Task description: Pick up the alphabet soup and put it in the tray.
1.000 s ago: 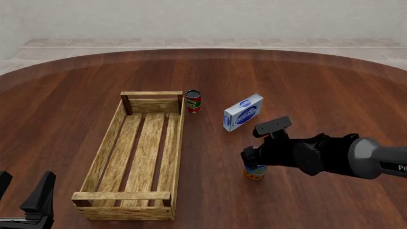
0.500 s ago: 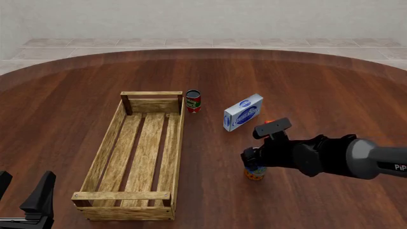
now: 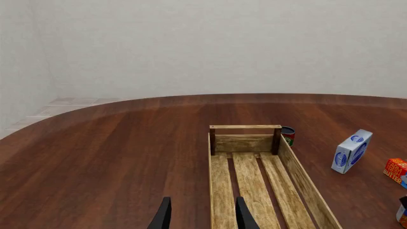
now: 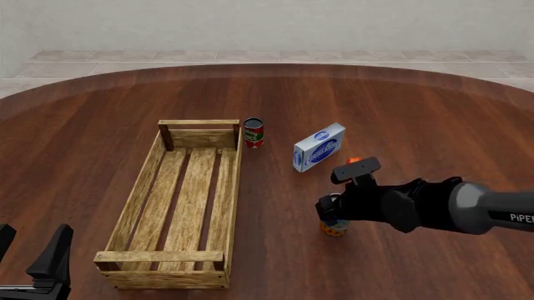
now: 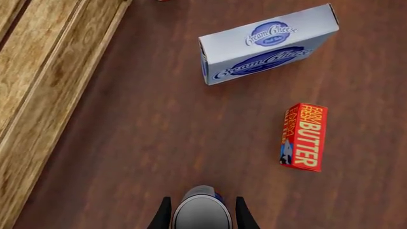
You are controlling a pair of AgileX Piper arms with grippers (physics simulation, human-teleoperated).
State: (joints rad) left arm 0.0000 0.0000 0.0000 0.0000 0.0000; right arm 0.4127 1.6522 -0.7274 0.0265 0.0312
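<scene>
The alphabet soup can [image 4: 334,227], blue with an orange-yellow band, stands upright on the table to the right of the tray [image 4: 234,187]. My right gripper [image 4: 333,211] is over it, open, with a finger on either side of the can. In the right wrist view the can's pale top [image 5: 202,213] sits between the fingers [image 5: 163,215], with small gaps. The long light-wood tray lies empty; it also shows in the left wrist view [image 3: 245,128] and the right wrist view [image 5: 45,67]. My left gripper [image 4: 32,249] is open and empty at the front left corner, also in the left wrist view [image 3: 200,214].
A red-and-green can [image 4: 254,132] stands by the tray's far right corner. A cream cheese box [image 4: 319,147] and a red butter box [image 5: 303,136] lie on the table just beyond the soup can. The round wood table ends before a tiled floor and wall.
My right gripper has lowered and drawn slightly nearer around the soup can, uncovering the butter box behind the arm. The left arm and the other objects have not moved.
</scene>
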